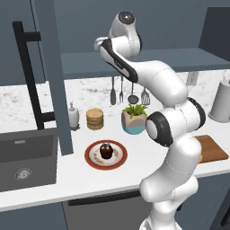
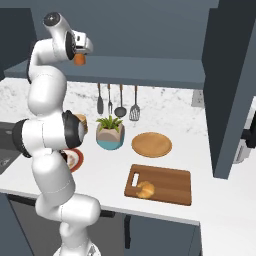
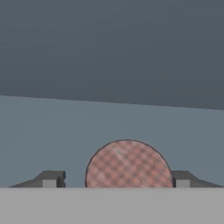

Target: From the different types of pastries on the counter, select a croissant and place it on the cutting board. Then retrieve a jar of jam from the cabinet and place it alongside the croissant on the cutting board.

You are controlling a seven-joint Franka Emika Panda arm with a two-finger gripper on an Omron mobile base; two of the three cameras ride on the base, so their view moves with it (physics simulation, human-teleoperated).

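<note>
First half done: croissant (image 2: 146, 189) lying on the cutting board (image 2: 170, 184). Second half under way: claw (image 3: 119, 179) up at the cabinet shelf (image 2: 150, 67), around the jar of jam (image 3: 127, 164), one finger touching, other apart; grip not yet sure. Left: carrying jar to board.

No legible text anywhere, seemingly.
</note>
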